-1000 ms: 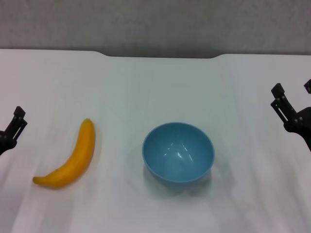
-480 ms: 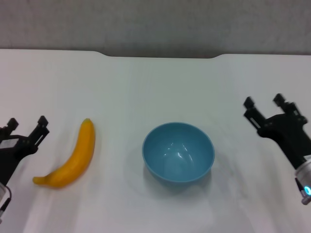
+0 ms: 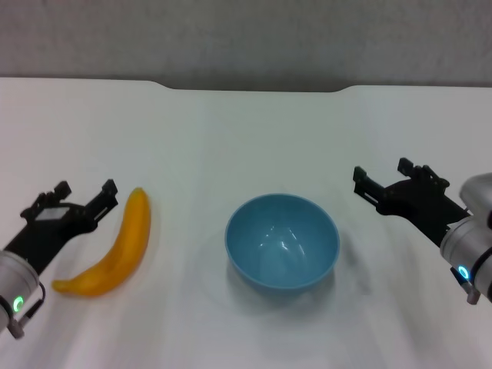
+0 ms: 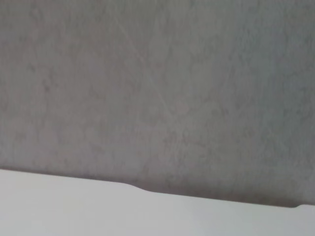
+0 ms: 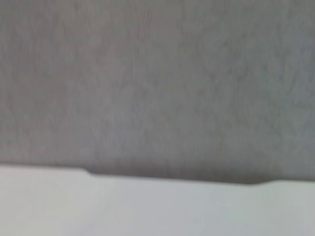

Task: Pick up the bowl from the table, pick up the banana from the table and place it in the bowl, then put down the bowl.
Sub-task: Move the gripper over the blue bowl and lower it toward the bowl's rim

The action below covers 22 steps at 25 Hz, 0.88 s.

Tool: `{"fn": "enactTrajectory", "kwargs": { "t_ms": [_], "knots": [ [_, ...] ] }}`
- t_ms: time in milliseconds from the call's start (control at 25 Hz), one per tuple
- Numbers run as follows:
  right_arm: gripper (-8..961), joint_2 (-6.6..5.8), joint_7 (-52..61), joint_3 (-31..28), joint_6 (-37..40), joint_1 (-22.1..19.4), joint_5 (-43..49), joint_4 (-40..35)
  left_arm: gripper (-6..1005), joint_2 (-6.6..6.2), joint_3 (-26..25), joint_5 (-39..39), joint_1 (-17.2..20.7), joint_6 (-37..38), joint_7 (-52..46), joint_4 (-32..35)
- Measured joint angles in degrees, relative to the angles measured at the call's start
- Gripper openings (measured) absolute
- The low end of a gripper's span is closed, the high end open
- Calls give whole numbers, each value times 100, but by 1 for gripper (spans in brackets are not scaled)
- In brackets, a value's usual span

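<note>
The light-blue bowl (image 3: 282,241) stands upright and empty in the middle of the white table (image 3: 246,138). The yellow banana (image 3: 114,248) lies on the table to its left. My left gripper (image 3: 74,194) is open and empty, just left of the banana's far end. My right gripper (image 3: 381,176) is open and empty, just right of the bowl's far rim, apart from it. Both wrist views show only the table's far edge (image 4: 147,206) (image 5: 157,201) and the grey wall; neither bowl nor banana shows there.
A shallow notch (image 3: 254,88) is cut in the table's far edge, with a grey wall (image 3: 246,38) behind it.
Both arms have come in from the sides: the left gripper moved right up to the banana, the right gripper moved left toward the bowl. Bowl and banana have not moved.
</note>
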<state>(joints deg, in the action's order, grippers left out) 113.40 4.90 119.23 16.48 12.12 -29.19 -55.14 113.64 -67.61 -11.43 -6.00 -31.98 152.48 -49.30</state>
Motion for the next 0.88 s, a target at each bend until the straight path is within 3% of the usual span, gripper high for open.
{"fn": "enactTrajectory", "kwargs": {
  "t_ms": [160, 320, 480, 600, 880],
  "knots": [
    [850, 132, -40, -572, -1591, -172, 776, -957, 880, 171, -418, 854, 531, 1501, -2, -1443],
    [850, 142, -66, -801, -2911, -158, 950, -1692, 880, 259, -443, 1385, 675, 3491, 10, -2725],
    [849, 140, -120, -965, -4217, 80, 966, -2125, 879, 261, -415, 1377, 636, 4130, 43, -3047],
    [849, 144, -187, -963, -4531, 245, 969, -2172, 879, 262, -425, 1401, 588, 4369, 70, -3086],
    [849, 176, -187, -744, -4295, 292, 973, -1977, 880, 264, -454, 1440, 515, 4426, 84, -3031]
  ]
}}
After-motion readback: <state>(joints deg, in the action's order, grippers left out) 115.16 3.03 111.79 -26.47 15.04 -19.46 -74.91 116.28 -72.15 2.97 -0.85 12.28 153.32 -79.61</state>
